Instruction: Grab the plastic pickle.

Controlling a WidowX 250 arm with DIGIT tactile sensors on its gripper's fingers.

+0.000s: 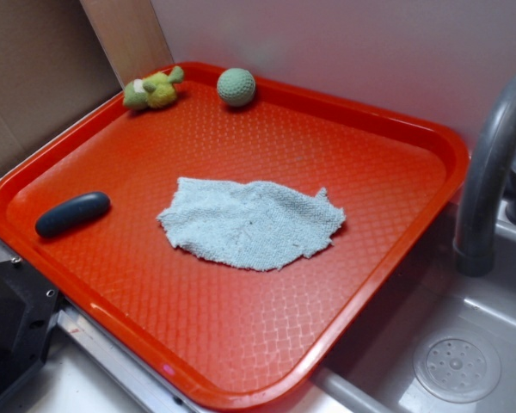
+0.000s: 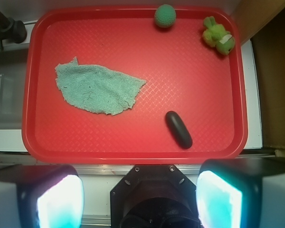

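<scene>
The plastic pickle (image 1: 72, 213) (image 2: 178, 128) is a dark, nearly black capsule lying flat on the red tray (image 1: 267, 344) (image 2: 133, 152), close to the tray's left rim in the exterior view. In the wrist view my gripper (image 2: 139, 199) is high above and back from the tray's near edge, jaws wide apart with nothing between them. Its two pads (image 2: 59, 202) glow pale. The gripper does not show in the exterior view.
A pale green cloth (image 1: 251, 222) (image 2: 97, 88) lies crumpled mid-tray. A green knitted ball (image 1: 236, 87) (image 2: 165, 16) and a yellow-green plush toy (image 1: 153, 89) (image 2: 219, 36) sit at the tray's far edge. A grey faucet (image 1: 490, 163) and sink (image 1: 456, 366) stand beside the tray. Cardboard (image 1: 34, 77) borders the far left.
</scene>
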